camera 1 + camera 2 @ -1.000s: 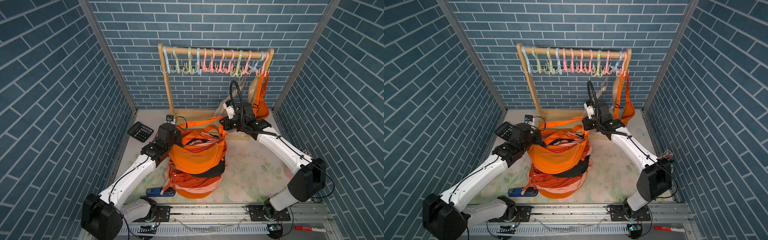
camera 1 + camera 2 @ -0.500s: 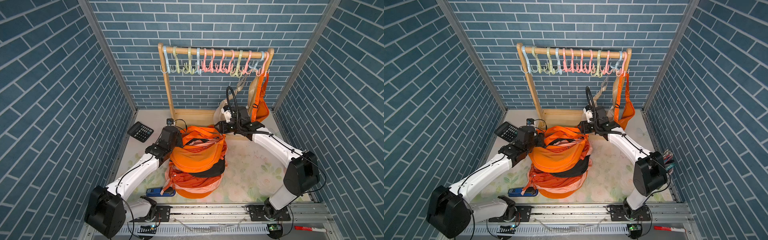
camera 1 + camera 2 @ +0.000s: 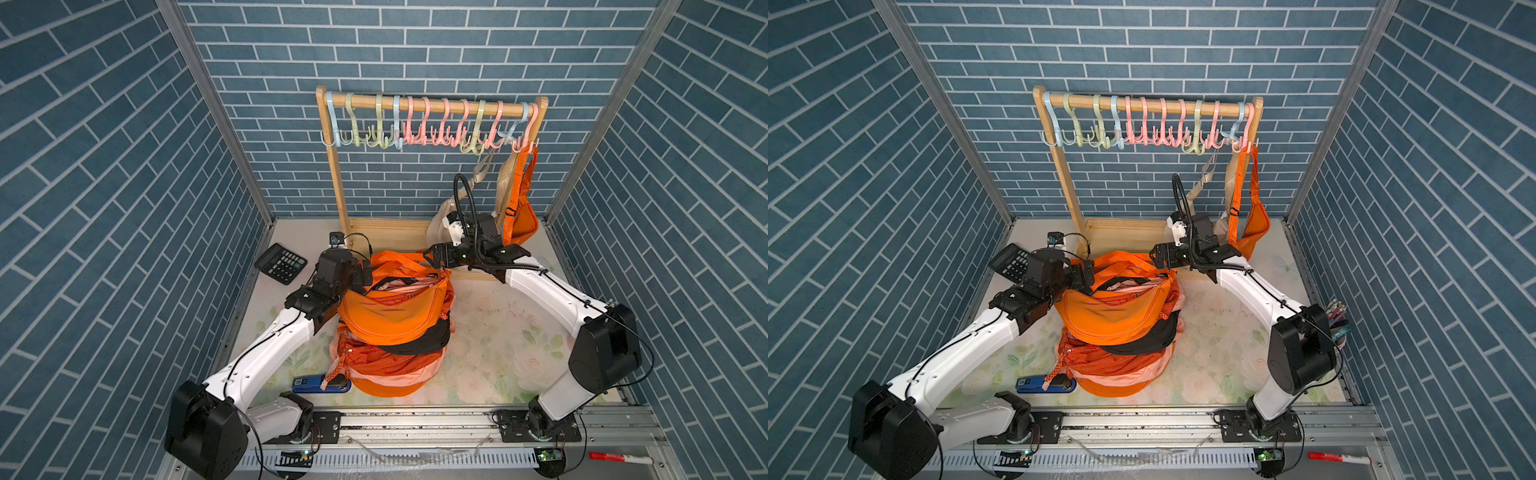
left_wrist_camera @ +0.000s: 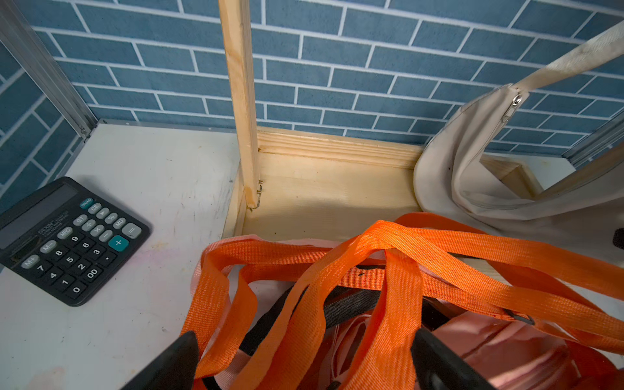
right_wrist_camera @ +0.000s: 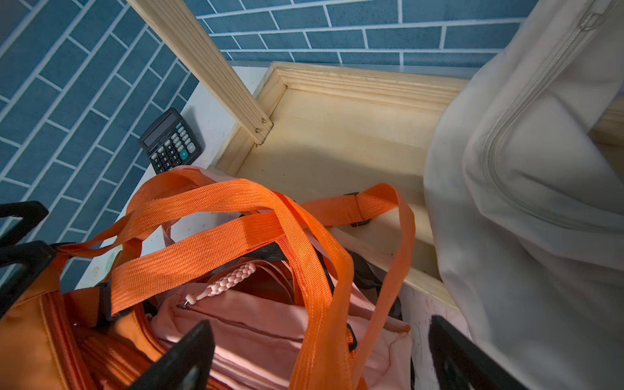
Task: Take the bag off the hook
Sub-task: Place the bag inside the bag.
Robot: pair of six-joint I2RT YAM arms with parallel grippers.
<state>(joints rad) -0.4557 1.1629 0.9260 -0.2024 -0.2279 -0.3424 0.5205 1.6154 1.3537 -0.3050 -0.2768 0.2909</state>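
Rack (image 3: 430, 109) at back. Bag pile (image 3: 386, 370) in front of rack, orange top bag (image 3: 386, 316) resting on it, unhooked. Hung bag (image 3: 525, 220), orange, dangling at rack's right-arm end. Left tool (image 4: 305, 337), right tool (image 5: 320, 324) spread, empty, over top bag's straps (image 4: 401, 246). Drop-off looks finished; next: reach hung bag, lift its strap (image 3: 1237, 183) clear of pink hook (image 3: 525, 139).

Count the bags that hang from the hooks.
2: a cream bag and an orange bag, both at the end of the rail far from the calculator. None looks hidden.
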